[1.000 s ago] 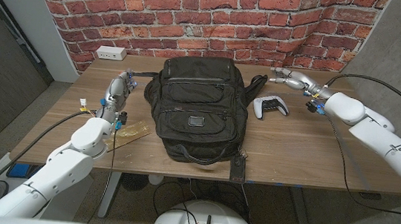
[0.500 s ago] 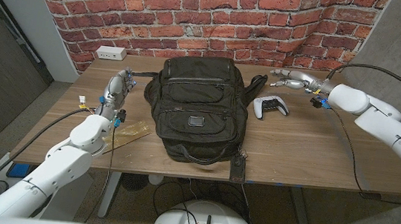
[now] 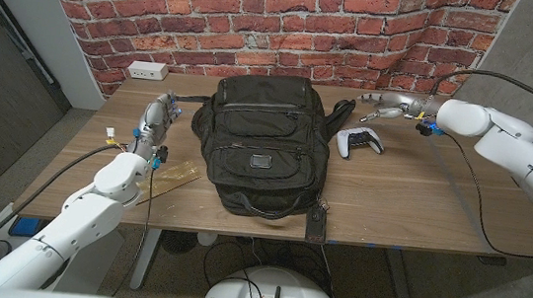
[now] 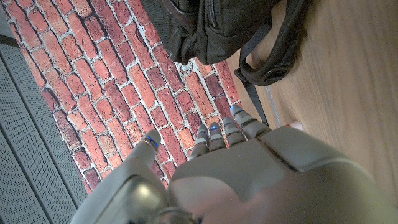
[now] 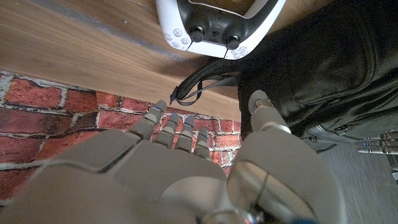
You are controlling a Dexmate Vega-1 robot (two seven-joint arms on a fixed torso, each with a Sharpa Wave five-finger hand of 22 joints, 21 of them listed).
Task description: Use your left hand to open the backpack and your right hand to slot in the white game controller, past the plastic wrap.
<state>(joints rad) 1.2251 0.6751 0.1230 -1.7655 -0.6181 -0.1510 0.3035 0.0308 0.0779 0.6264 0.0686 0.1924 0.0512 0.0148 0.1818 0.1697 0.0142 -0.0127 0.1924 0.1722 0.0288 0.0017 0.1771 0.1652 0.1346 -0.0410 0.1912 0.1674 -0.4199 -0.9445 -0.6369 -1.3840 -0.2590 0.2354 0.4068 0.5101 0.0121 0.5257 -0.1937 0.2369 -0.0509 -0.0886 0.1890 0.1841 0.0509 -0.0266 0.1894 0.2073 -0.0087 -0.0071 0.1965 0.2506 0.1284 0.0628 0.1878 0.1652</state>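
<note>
this looks like a lab or test room set up for robot work. a wooden desk on metal legs stands against a red brick wall that looks like a stuck-on panel, beside grey walls. a white power strip lies on the desk, and cables run along the robot's arms.

black backpack, white controller, red brick wall, wooden table.

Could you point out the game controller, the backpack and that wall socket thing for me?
white game controller [image 3: 360,140], head view, its middle.
black backpack [image 3: 262,139], head view, front panel.
white power strip [image 3: 147,70], head view, top face.
</note>
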